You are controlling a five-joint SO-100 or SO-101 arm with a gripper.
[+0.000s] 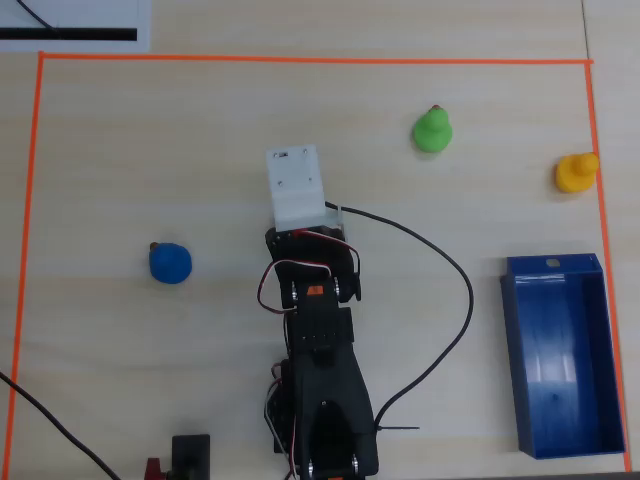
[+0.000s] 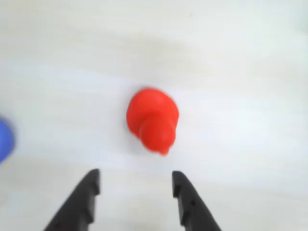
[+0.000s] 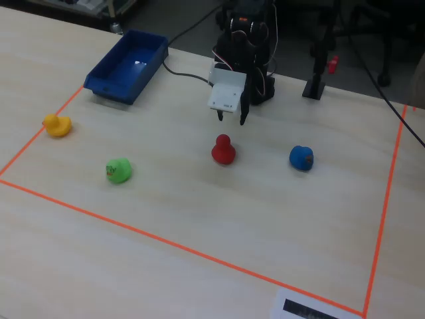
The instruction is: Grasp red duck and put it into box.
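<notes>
The red duck [image 3: 223, 150] stands upright on the table mid-field. In the wrist view it [image 2: 153, 120] sits just ahead of my open black fingers [image 2: 89, 192], slightly right of the middle of the gap. In the overhead view it is hidden under my white wrist block. My gripper [image 3: 231, 118] hangs open and empty a little above and behind the duck; midway between its tips in the wrist view [image 2: 136, 180] is bare table. The blue box [image 1: 560, 352] lies open and empty at the right in the overhead view, far left in the fixed view [image 3: 126, 63].
A green duck [image 1: 432, 130] and an orange-yellow duck [image 1: 575, 172] stand near the far right in the overhead view. A blue duck [image 1: 170, 262] stands to the left, its edge showing in the wrist view [image 2: 4, 139]. Orange tape [image 1: 300, 60] bounds the field. A black cable [image 1: 455, 300] loops beside the arm.
</notes>
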